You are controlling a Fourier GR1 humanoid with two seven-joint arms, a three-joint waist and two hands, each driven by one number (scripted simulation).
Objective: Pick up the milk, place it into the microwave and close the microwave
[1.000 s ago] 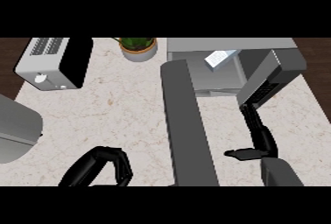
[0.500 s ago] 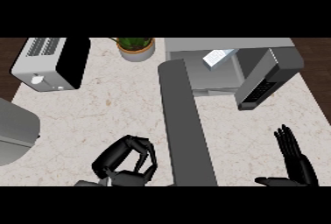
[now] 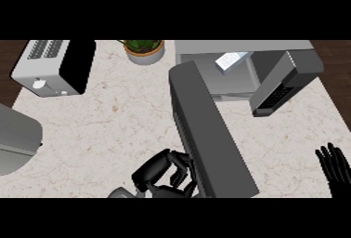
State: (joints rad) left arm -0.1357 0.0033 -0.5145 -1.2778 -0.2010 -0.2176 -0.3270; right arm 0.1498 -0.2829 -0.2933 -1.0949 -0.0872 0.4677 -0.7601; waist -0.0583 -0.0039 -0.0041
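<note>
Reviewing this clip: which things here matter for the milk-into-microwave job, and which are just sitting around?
Job: milk inside the microwave; its open door; left hand curled beside the door; right hand resting open at the right edge.

Bystanders: toaster; potted plant.

Milk carton (image 3: 231, 61) sits mostly tucked inside the microwave (image 3: 226, 79), so only its top shows. Right hand (image 3: 336, 169) gets clipped at the edge, and the toaster (image 3: 55, 67) hides the table behind it.
</note>
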